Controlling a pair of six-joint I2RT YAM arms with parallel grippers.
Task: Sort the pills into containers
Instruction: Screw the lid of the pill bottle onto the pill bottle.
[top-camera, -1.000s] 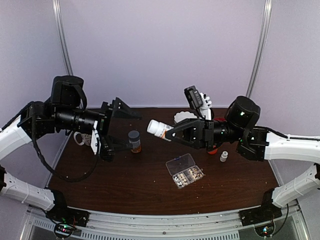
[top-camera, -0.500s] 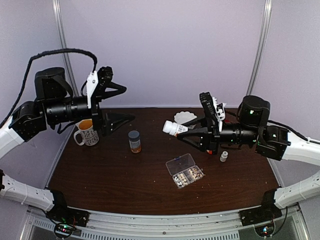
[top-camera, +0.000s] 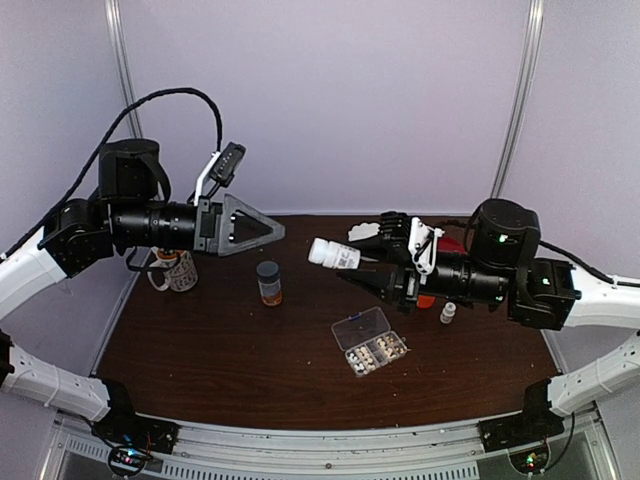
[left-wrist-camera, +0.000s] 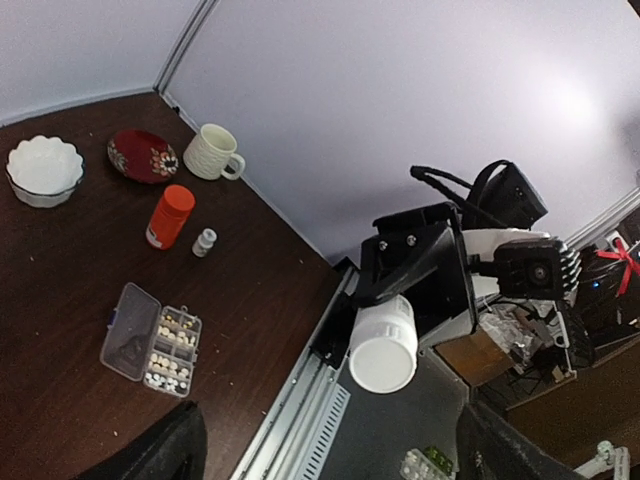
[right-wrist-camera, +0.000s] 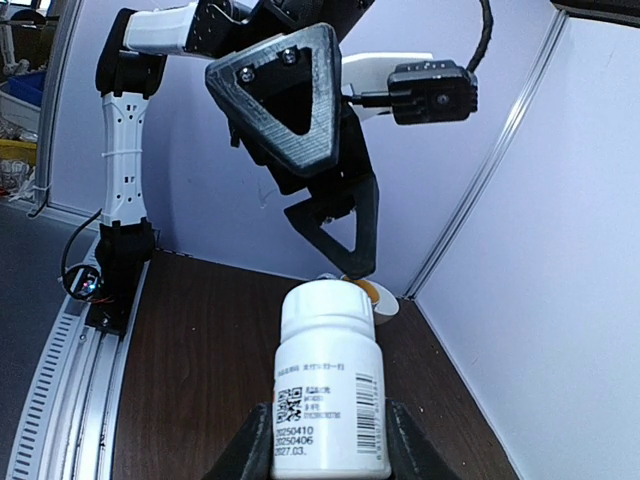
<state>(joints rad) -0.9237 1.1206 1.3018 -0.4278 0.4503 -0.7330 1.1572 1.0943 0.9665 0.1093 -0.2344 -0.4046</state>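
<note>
Left claw (top-camera: 275, 230) twisted round; pills (top-camera: 372, 355) well apart.

On the label of the white plastic bottle (right-wrist-camera: 328, 335) held in the right end effector (right-wrist-camera: 328, 448), at the lower middle of the right wrist view, three lines of small black digits are printed: "20250410", "20250406" and "2027.03.". A square matrix code is set above them and a barcode to their right. Lettering elsewhere is too small to be read.
</note>
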